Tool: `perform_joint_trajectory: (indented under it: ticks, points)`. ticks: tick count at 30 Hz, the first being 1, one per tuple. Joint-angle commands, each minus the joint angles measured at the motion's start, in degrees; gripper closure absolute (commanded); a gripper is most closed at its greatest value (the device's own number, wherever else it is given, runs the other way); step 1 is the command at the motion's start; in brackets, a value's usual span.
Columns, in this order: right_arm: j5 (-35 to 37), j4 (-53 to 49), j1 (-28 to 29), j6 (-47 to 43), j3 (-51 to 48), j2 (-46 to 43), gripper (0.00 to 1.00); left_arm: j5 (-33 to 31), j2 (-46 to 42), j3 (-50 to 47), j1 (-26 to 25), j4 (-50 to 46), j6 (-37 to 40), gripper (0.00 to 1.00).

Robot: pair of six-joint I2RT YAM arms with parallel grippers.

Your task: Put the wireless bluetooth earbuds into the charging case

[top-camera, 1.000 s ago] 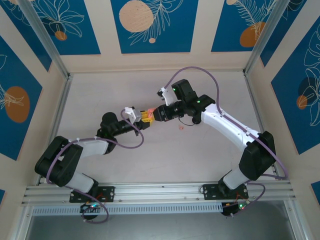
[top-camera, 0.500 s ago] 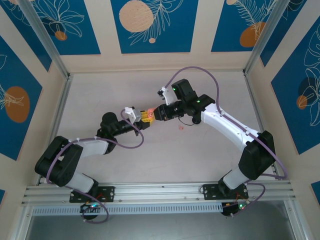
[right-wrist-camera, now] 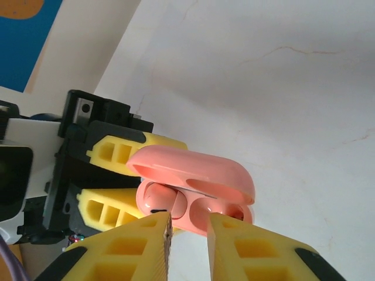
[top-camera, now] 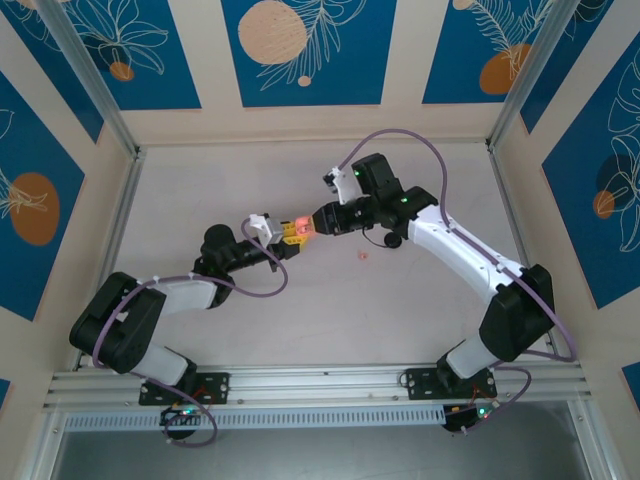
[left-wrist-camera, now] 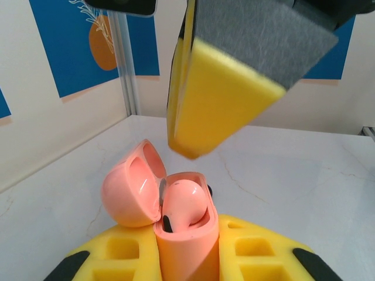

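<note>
My left gripper (top-camera: 288, 233) is shut on the salmon-pink charging case (top-camera: 301, 224), held above the table with its lid (left-wrist-camera: 130, 190) swung open. One pale-pink earbud (left-wrist-camera: 184, 202) sits in a socket of the case (left-wrist-camera: 186, 249). In the right wrist view that earbud (right-wrist-camera: 159, 196) fills the left socket and the right socket (right-wrist-camera: 218, 208) is bare. My right gripper (right-wrist-camera: 187, 234) hovers just off the case (right-wrist-camera: 193, 172), jaws slightly open with nothing between them. A second earbud (top-camera: 362, 255) lies on the table below the right gripper (top-camera: 319, 221).
The pale marble-look table (top-camera: 400, 310) is enclosed by an aluminium frame (top-camera: 120, 210) and blue patterned walls. A rail (top-camera: 320, 385) with the arm bases runs along the near edge. The right arm's purple cable (top-camera: 400, 140) arches over its wrist.
My right gripper has drawn back a little to the right, away from the case, leaving the earbud in its socket. The left arm and the case have not moved.
</note>
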Motion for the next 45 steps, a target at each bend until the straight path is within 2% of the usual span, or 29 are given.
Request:
perform_joint_trajectory:
  ticks: [1,6,11,20,28,33,45]
  points:
    - [0.0,-3.5,-2.7,1.2,0.0,-2.8,0.76,0.1,-1.4,0.0,-0.7,1.5,-0.4,0.84]
    - [2.5,-14.5,-7.4,0.5,2.0,0.4,0.73,-1.8,-2.5,-0.8,-0.7,-0.6,0.5,0.84]
    - [8.2,-23.9,-9.5,-1.6,5.7,9.0,0.69,-3.3,-3.2,-1.6,-0.7,-1.9,1.0,0.84]
    - [10.4,-24.3,-12.4,-2.3,9.3,22.8,0.64,-3.8,-4.0,-1.4,-0.7,-4.6,2.4,0.84]
    - [9.7,-22.8,-13.5,-2.7,13.4,30.7,0.63,-3.9,-4.1,-1.2,-0.7,-5.4,3.2,0.84]
    - [8.5,-22.7,-13.4,-2.7,15.0,33.7,0.65,-4.2,-4.1,-1.2,-0.7,-5.9,3.5,0.84]
    - [10.7,-24.1,-11.3,-2.4,14.2,36.4,0.66,-3.9,-3.9,-1.1,-0.7,-6.3,3.6,0.84]
